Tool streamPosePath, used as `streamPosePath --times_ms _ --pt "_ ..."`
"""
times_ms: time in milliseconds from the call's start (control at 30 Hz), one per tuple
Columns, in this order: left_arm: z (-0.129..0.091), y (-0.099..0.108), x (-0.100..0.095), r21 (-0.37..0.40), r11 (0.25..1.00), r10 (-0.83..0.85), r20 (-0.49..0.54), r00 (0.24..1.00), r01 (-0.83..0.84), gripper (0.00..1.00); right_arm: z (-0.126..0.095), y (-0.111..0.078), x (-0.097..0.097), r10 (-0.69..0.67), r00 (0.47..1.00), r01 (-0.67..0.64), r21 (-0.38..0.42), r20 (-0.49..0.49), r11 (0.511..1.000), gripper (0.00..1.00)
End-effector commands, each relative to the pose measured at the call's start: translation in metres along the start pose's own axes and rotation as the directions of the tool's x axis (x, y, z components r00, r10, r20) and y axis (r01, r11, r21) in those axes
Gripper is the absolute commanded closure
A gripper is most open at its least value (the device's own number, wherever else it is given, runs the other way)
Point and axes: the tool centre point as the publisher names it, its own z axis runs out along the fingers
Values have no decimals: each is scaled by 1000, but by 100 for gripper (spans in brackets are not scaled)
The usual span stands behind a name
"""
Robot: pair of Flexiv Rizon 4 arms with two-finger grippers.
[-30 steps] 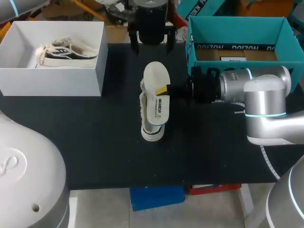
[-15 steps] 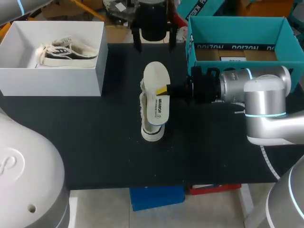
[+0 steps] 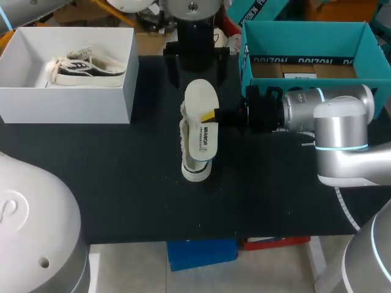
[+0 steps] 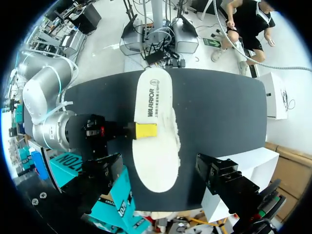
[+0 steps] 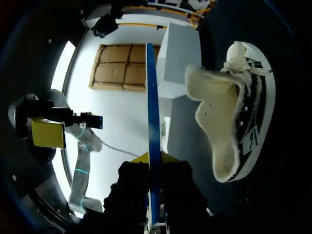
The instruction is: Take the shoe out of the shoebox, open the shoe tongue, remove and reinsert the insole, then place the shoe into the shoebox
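White insole (image 3: 200, 101) sits above the shoe (image 3: 197, 168) standing upright on the black bench (image 3: 122, 183), right fingers (image 3: 209, 115) clamped on its edge. Left fingers (image 4: 225, 181) are spread apart beyond it.

Open table surface (image 3: 134, 183) lies between the white shoebox (image 3: 67, 107) and the shoe (image 3: 195, 170); the right arm (image 3: 336, 122), holding the insole (image 3: 201, 104), and the teal box (image 3: 305, 38) block the right side.

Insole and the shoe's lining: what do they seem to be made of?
Insole: probably a thin foam-like sheet. It has a matte white top with print and a blue underside, seen edge-on from the right wrist view. Shoe's lining: fleecy pile, likely synthetic, cream with fuzzy edges.
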Motion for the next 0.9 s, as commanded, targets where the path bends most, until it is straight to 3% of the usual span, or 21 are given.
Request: streamPosePath --times_ms 33,467,533,633,800,900 --pt "-2 -34 11 -55 998 -2 10 1000 3 0 0 0 0 0 1000 0 -2 2 1000 100" --pt "11 -90 15 -30 999 18 65 998 -16 0 0 0 0 0 1000 0 -2 2 1000 100" --pt "14 -91 17 -5 1000 17 137 990 -16 0 0 0 0 0 1000 0 -2 2 1000 100" --pt "8 -89 25 50 999 -10 390 921 -10 0 0 0 0 0 1000 0 -2 2 1000 100" --pt "2 -77 44 130 991 -80 688 721 -14 0 0 0 0 0 1000 0 -2 2 1000 100" --pt "2 -69 55 162 987 -121 771 625 -8 0 0 0 0 0 1000 0 -2 2 1000 100"
